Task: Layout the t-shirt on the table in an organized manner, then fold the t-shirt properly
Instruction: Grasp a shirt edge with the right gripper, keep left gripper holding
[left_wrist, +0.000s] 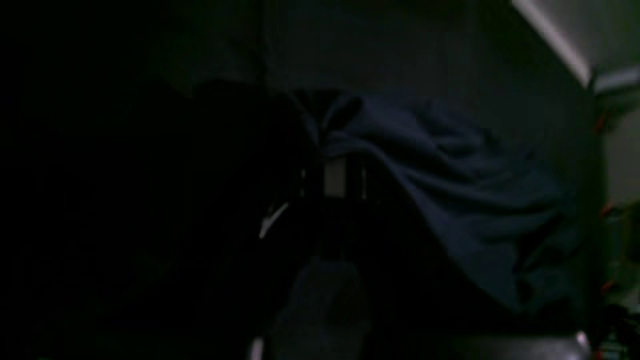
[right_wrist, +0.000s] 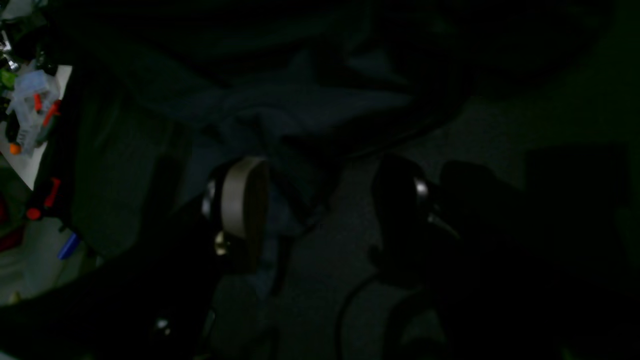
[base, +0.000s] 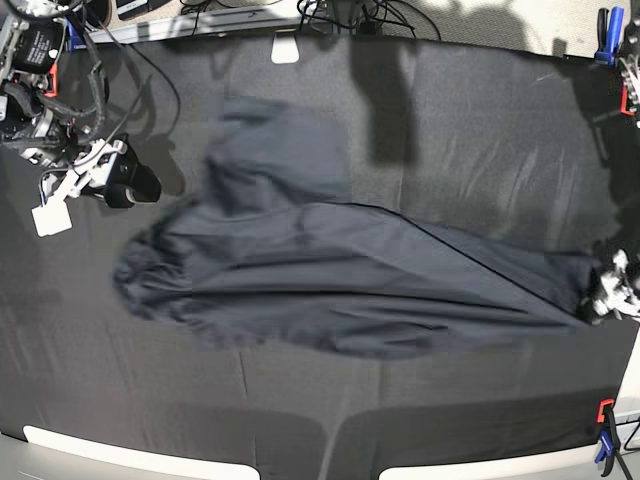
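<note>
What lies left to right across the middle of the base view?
Open right claw with its white tag → dark navy-grey crumpled t-shirt → left claw shut on the t-shirt's stretched end, all on the black cloth table.

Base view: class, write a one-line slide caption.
Left gripper pulls the t-shirt taut across the table; right gripper open alongside.
</note>
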